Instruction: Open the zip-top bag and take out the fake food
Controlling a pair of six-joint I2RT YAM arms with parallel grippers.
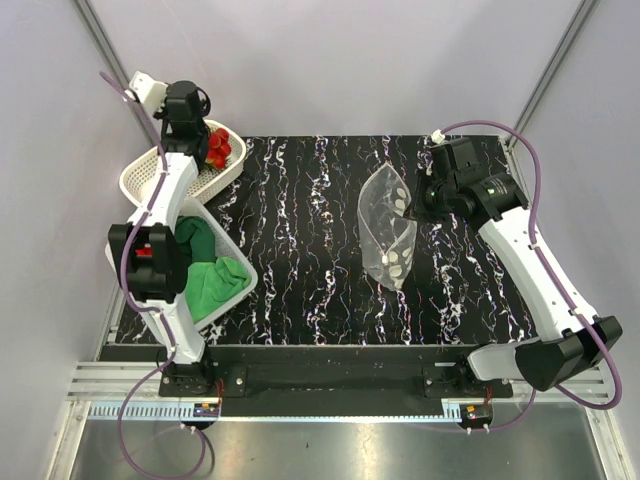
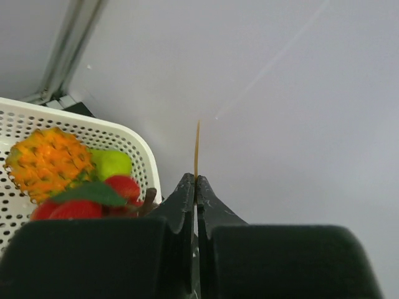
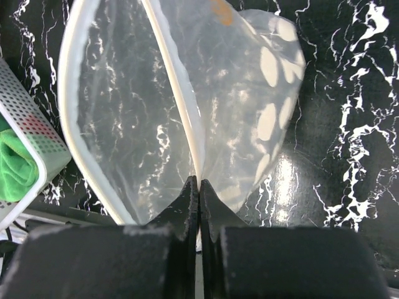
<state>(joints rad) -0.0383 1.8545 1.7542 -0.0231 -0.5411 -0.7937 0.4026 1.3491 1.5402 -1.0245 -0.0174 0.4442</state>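
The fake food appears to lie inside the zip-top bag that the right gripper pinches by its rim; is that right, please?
Not quite: the fake food lies in the white basket, not in the bag, as the left wrist view shows. The right gripper does pinch the zip-top bag by its rim.

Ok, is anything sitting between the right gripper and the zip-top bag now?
Nothing visible stands between them. The right gripper is shut on the open rim of the zip-top bag, with its fingertips pinching the plastic directly.
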